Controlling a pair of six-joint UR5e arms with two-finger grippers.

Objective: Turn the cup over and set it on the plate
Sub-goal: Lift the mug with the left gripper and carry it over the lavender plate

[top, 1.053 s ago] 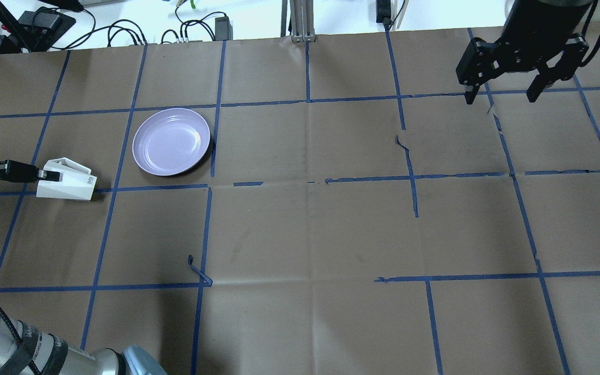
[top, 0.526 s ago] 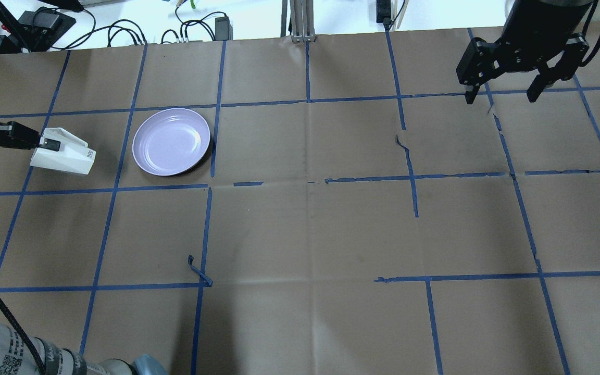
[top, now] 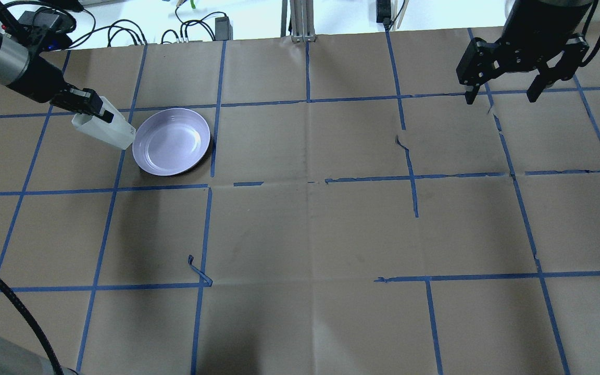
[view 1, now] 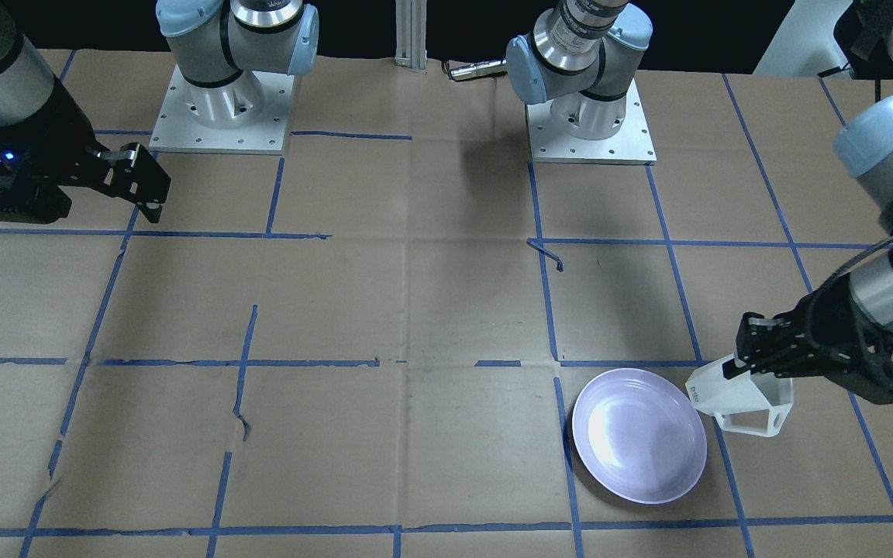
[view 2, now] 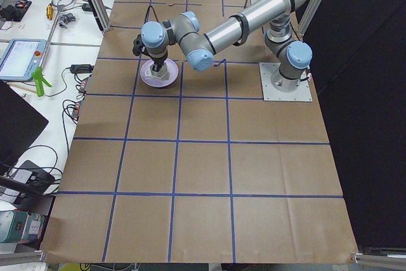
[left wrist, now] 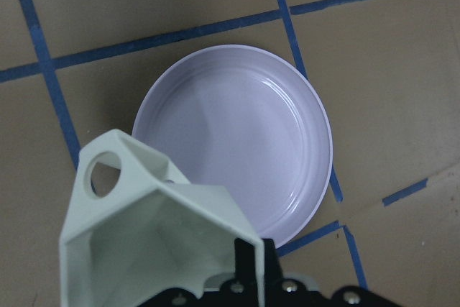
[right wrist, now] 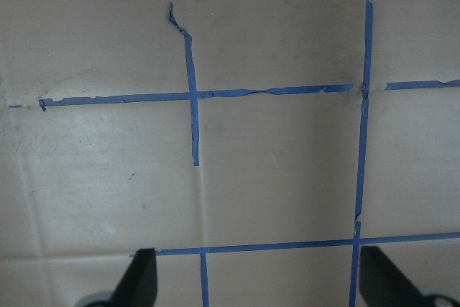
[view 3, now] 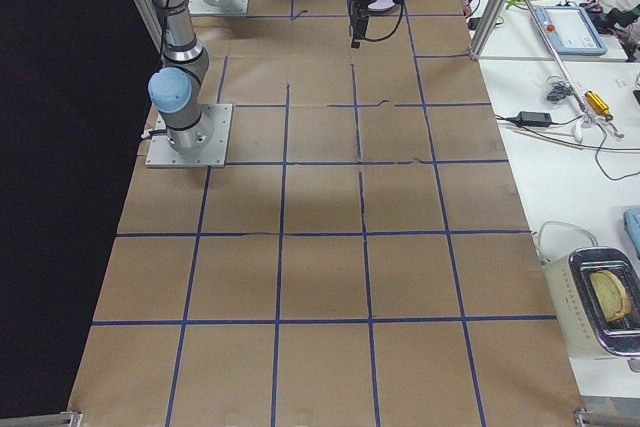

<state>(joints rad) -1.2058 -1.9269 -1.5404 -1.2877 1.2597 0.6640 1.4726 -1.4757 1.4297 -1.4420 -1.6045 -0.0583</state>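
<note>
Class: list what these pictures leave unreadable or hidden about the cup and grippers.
cup lettering: too small, front-facing view.
left gripper fingers: cut off by left wrist view's bottom edge.
right gripper fingers: cropped by right wrist view's bottom edge.
gap between cup and plate: they overlap overhead.

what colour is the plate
Pale lavender, glossy; the plate shows best in the left wrist view.

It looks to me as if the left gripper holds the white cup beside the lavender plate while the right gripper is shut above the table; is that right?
Not quite: the right gripper is open, its fingers wide apart, as the right wrist-mounted view shows. The rest stands: the left gripper holds the white cup beside the lavender plate.
</note>
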